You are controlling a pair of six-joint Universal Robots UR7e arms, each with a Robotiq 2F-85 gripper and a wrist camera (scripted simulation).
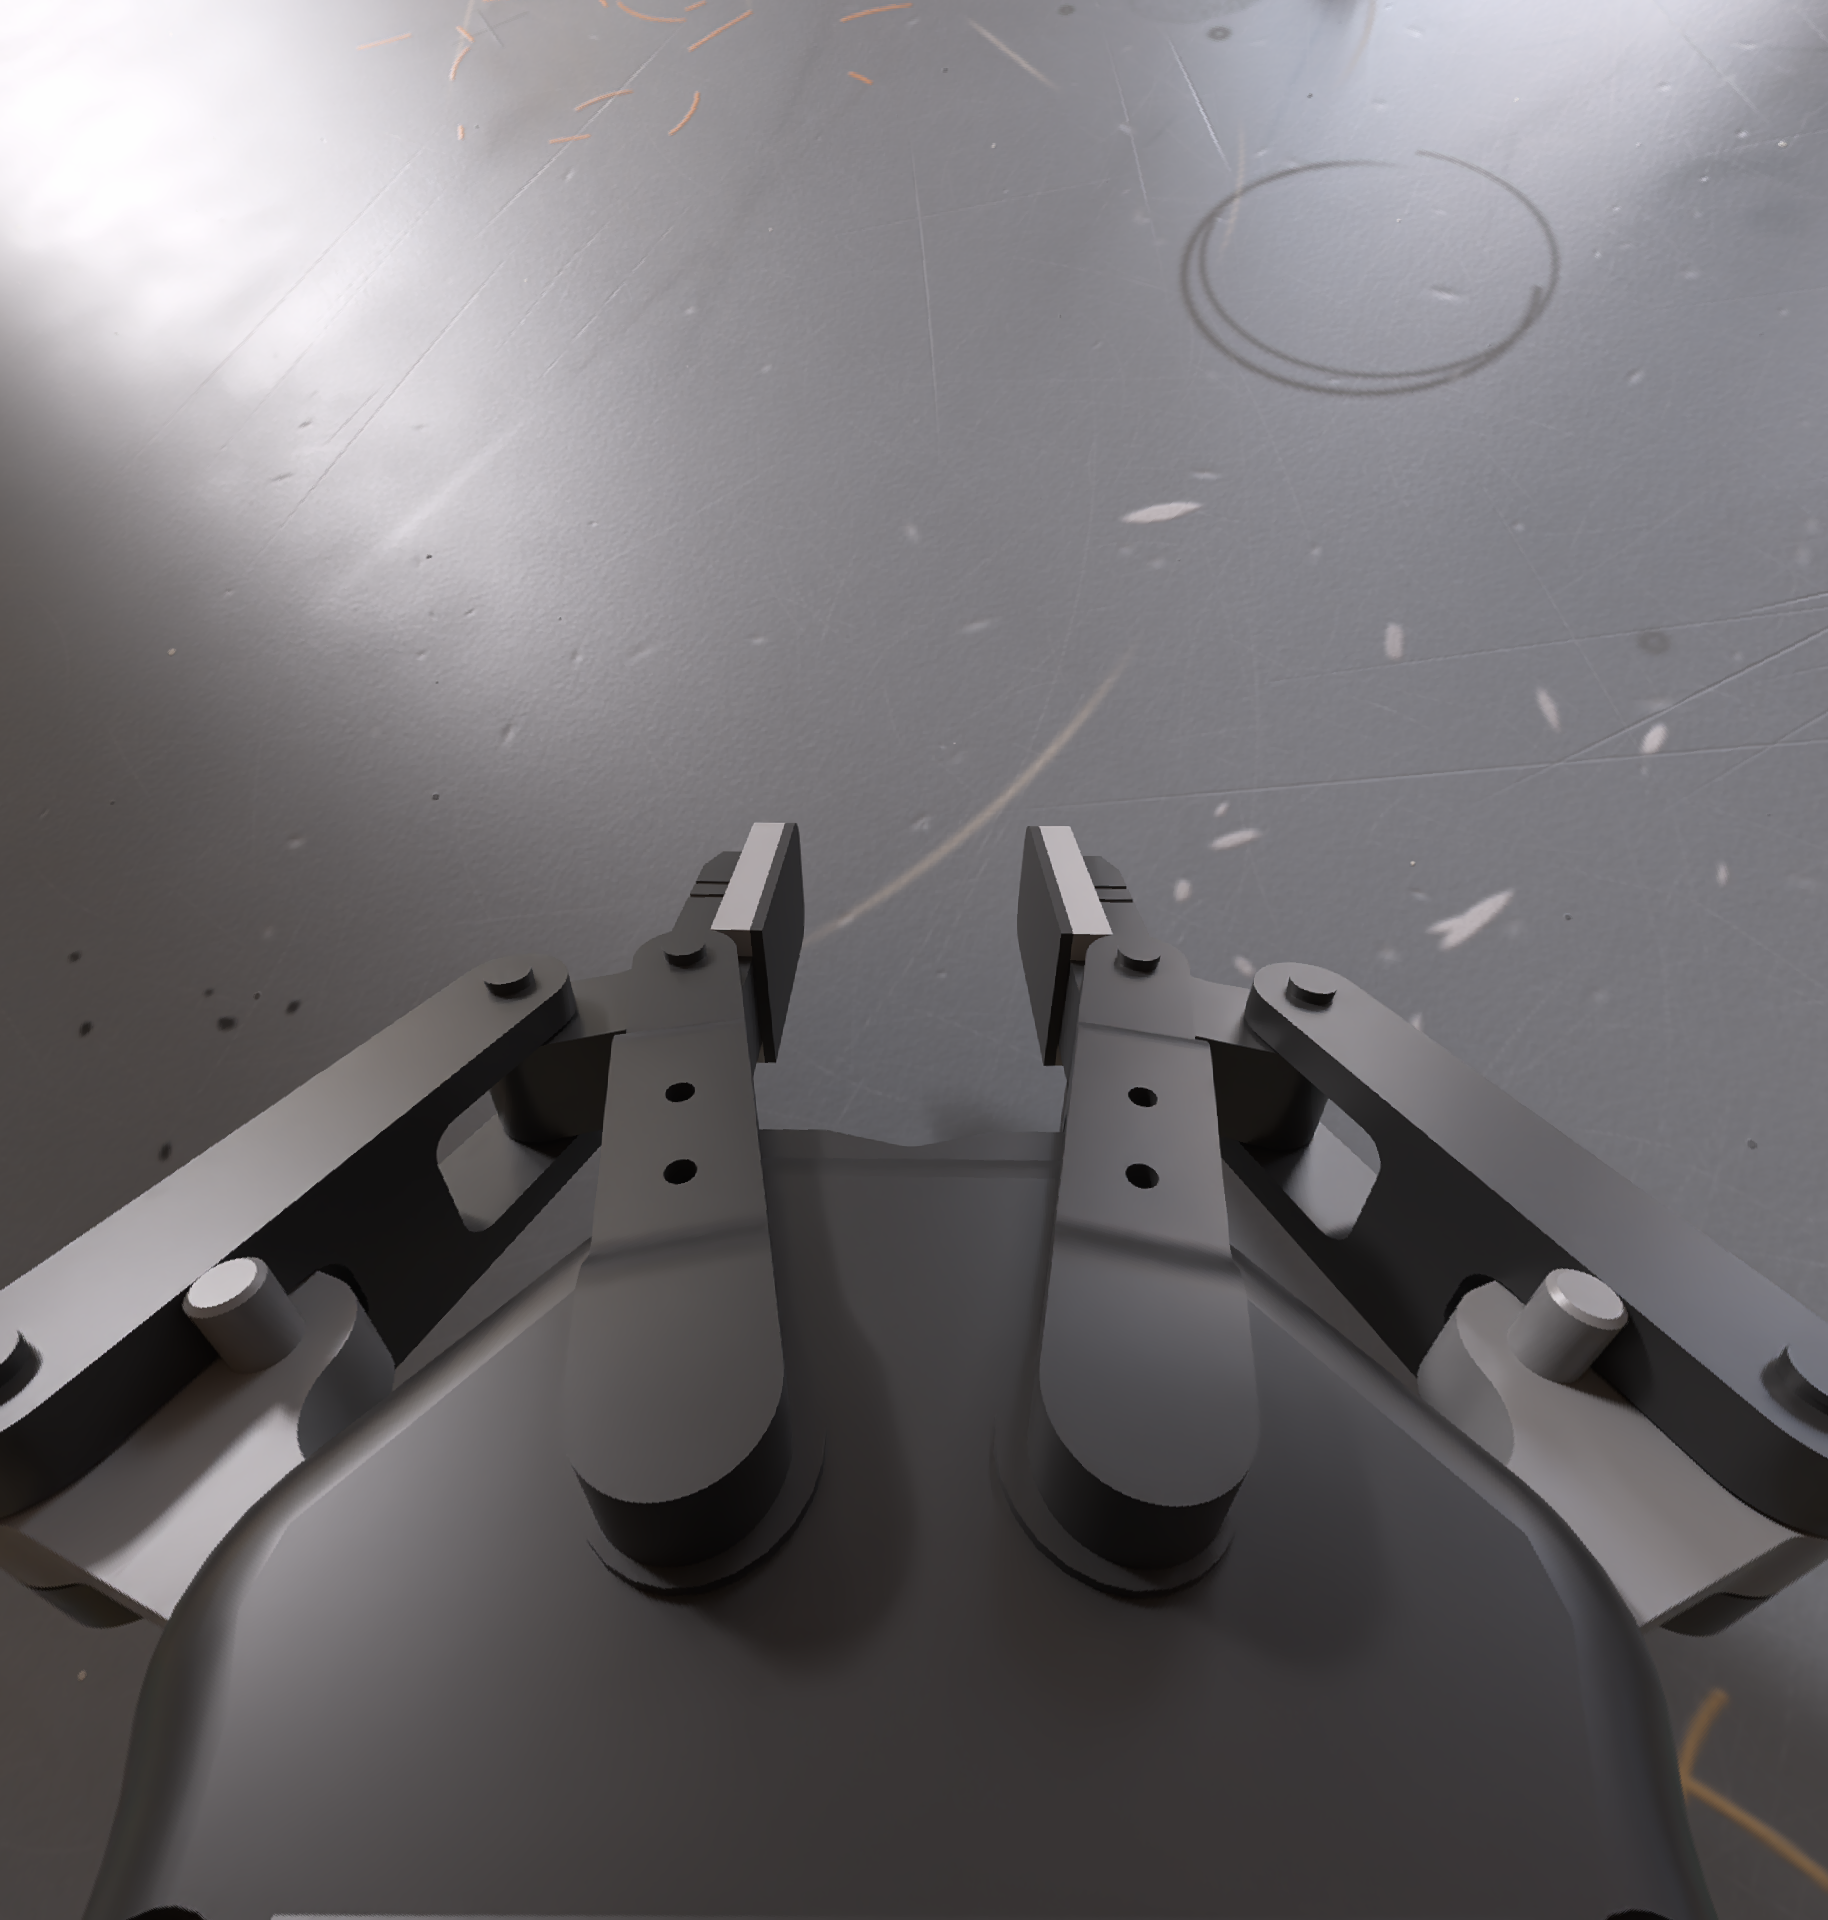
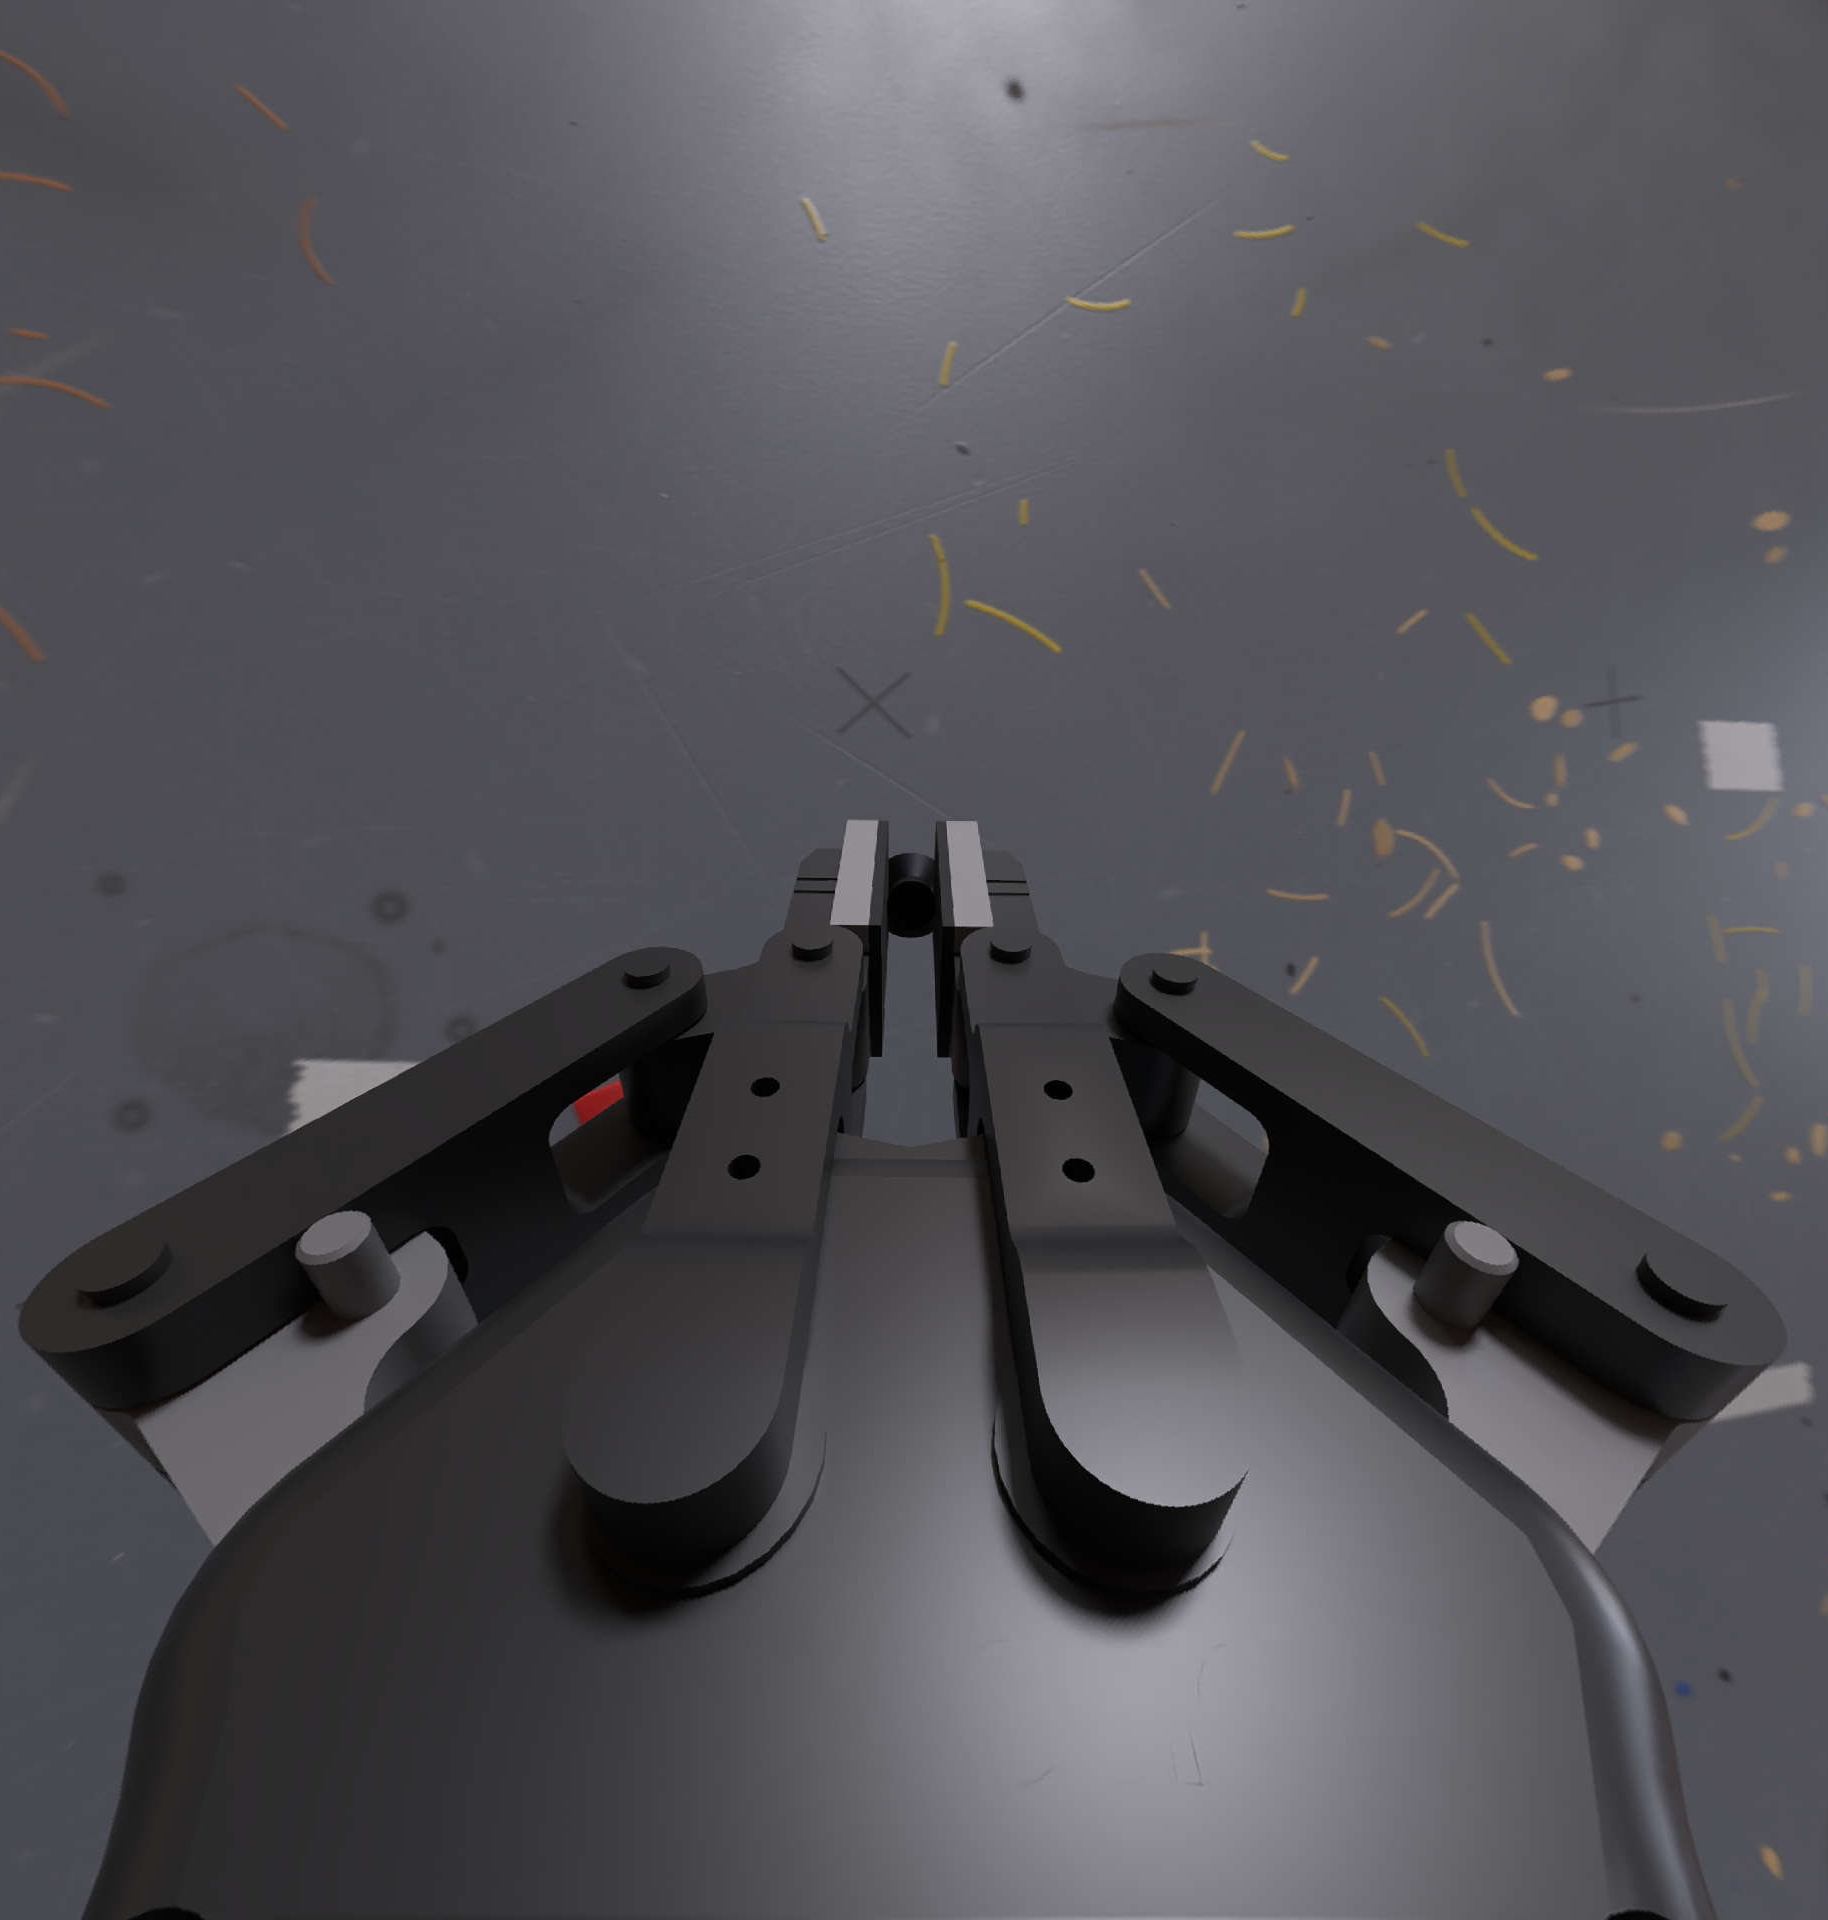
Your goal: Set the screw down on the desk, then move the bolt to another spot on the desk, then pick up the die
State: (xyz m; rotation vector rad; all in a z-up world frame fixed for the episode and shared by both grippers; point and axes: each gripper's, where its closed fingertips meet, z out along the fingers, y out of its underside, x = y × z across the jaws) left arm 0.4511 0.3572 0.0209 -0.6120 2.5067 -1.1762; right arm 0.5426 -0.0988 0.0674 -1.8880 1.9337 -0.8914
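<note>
— What did your right gripper (image 2: 911, 873) have?

— A small black screw (image 2: 911, 889), pinched between my pads (image 2: 856, 871) right at the tips. My fingers were nearly together, with only the screw's width between them.

— Which way did it point?

— Its long axis ran along my fingers. One round end faced back toward my wrist; the rest ran forward, away from me. I could see that end as a dark circle with a darker hollow in the middle.

— And how did it look otherwise?

— Matte black, round in section, short. The pads hid both sides, so I couldn't make out any thread or tell head from tip.

— What lay beyond it?

— The grey desk (image 2: 577, 520), scratched, flecked with yellow and orange streaks. A faint cross mark (image 2: 874, 703) sat just ahead of my fingertips, a little to their left. Something red (image 2: 598, 1101) showed through the gap in my left-side linkage, below me; I couldn't tell what it was.

— And your left gripper (image 1: 911, 904)?

— Partly open, pads well apart, holding nothing. Ahead of it and to the right a ring mark (image 1: 1369, 275) was scribed on the desk.
</note>
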